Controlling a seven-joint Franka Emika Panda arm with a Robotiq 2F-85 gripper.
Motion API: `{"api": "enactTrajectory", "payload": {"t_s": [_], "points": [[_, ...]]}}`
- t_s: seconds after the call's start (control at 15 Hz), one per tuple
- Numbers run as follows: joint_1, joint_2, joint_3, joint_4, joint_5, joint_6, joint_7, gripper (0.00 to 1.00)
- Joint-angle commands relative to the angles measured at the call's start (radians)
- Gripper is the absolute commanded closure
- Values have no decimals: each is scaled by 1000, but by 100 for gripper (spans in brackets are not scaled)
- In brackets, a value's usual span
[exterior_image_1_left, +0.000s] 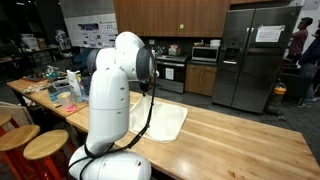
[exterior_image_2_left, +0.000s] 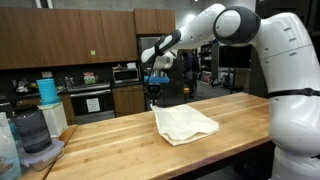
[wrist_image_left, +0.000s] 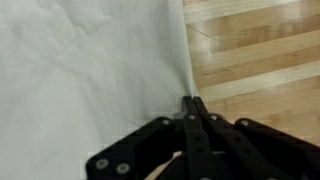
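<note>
The gripper (wrist_image_left: 190, 102) has its jaws pressed tight together, with the tips over the edge of the white cloth (wrist_image_left: 90, 70). They seem to pinch the fabric. The cloth (exterior_image_2_left: 185, 124) lies on the wooden table (exterior_image_2_left: 250, 115), with its far corner raised at the gripper tips in an exterior view.

light: even indoor, overhead | wrist view: soft blur | shadows: faint

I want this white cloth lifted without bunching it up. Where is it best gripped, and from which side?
Likely at the straight edge of the white cloth, pinched from straight above: it lies on the wooden table but for one corner, already raised at the claw's tips. The claw hangs shut over that edge.
</note>
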Motion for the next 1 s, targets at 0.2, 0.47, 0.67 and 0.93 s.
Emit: {"api": "enactTrajectory", "payload": {"t_s": [0.2, 0.47, 0.67, 0.93], "points": [[-94, -178, 2, -107, 165, -2, -178, 100], [-159, -244, -19, -165, 277, 3, -294, 100], [-211, -285, -48, -225, 373, 4, -396, 100], [-279, -305, -108, -282, 459, -14, -513, 100]]}}
